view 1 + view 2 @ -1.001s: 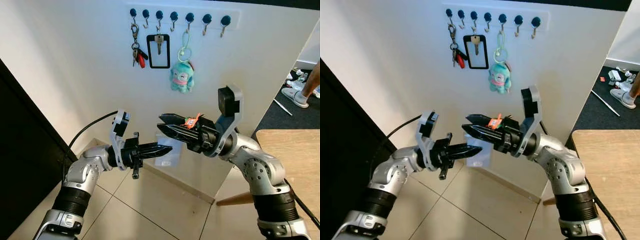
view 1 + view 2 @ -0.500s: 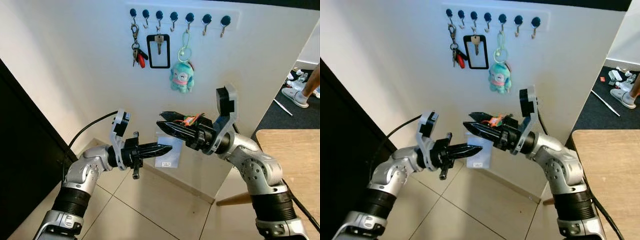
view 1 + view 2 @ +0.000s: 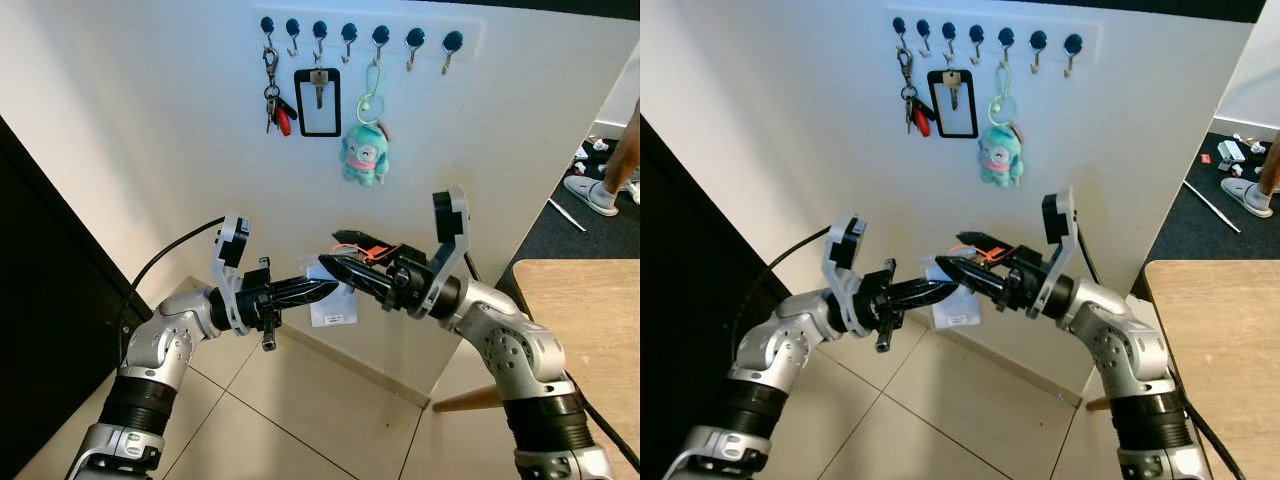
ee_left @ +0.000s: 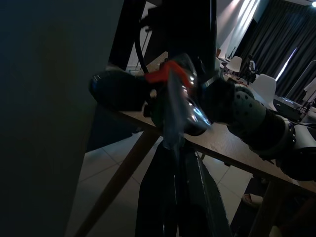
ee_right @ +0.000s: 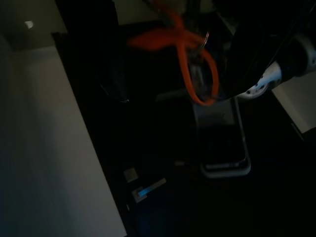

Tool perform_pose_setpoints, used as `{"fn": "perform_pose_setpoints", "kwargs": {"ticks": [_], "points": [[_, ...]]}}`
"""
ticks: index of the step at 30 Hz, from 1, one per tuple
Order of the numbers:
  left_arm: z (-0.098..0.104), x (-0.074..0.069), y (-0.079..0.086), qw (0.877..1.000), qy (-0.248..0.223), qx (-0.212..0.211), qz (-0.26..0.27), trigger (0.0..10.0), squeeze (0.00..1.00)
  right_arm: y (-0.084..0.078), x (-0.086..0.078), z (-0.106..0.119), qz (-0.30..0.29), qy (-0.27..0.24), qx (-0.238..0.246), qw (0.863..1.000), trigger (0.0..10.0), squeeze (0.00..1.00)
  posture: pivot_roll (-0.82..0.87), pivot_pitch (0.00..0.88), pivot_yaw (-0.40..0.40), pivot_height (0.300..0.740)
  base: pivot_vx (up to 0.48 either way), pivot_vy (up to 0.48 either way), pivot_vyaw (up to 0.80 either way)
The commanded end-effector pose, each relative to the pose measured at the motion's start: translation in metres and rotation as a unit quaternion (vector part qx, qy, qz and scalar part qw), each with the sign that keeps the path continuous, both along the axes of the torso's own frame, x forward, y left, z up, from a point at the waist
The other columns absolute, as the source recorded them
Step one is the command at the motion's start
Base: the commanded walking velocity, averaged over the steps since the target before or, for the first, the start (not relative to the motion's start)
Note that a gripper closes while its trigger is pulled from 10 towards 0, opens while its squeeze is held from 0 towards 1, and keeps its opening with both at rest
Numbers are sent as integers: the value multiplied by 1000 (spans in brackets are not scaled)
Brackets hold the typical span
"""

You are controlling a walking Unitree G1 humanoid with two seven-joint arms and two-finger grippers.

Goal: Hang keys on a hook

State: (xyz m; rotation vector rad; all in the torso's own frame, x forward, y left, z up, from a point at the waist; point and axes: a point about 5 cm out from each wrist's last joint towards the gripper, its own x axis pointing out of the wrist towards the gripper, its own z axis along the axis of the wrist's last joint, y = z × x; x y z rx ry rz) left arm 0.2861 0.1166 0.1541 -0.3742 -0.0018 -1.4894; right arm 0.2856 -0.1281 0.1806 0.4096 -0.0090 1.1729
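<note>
- Left eye view shows your right gripper (image 3: 345, 268) open around the orange-looped keys (image 3: 372, 249), meeting the left gripper (image 3: 322, 287), fingers narrow.
- Keys look light and floppy; take the loop, I think.

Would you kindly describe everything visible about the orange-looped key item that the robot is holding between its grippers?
The key item has a thin orange cord loop with an orange tag, and the left wrist view shows a shiny silvery metal piece attached. It rests between the right gripper's black fingers, which look open around it. The left gripper meets it tip to tip, below the hook rail. Whether the left fingers touch the item cannot be told.
</note>
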Motion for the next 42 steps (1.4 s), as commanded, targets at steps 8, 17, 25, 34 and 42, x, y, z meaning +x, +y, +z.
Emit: {"fn": "perform_pose_setpoints", "kwargs": {"ticks": [8, 17, 25, 34, 42], "points": [[4, -2, 6, 1000, -8, -6, 6, 0, 0, -28, 2, -26, -76, 57, -13, 995, 10000, 0, -152, 53, 85, 740, 0, 0, 0], [4, -4, 4, 1000, -6, -6, 2, 0, 0, -45, -8, -28, -77, 72, 39, 994, 10000, 0, -157, 61, 84, 740, 0, 0, 0], [3, -3, 4, 1000, -6, -5, 0, 0, 0, -46, -11, -17, -64, 52, 72, 994, 10000, 0, -160, 52, 82, 740, 0, 0, 0], [3, -3, 2, 1000, -5, -5, -5, 0, 0, -32, -15, -3, -33, 1, 53, 998, 10000, 0, -158, 45, 84, 740, 0, 0, 0], [3, -3, 3, 1000, -4, -3, -4, 0, 0, -30, -20, 16, -9, -30, 75, 997, 10000, 0, -160, 49, 91, 740, 0, 0, 0]]}}
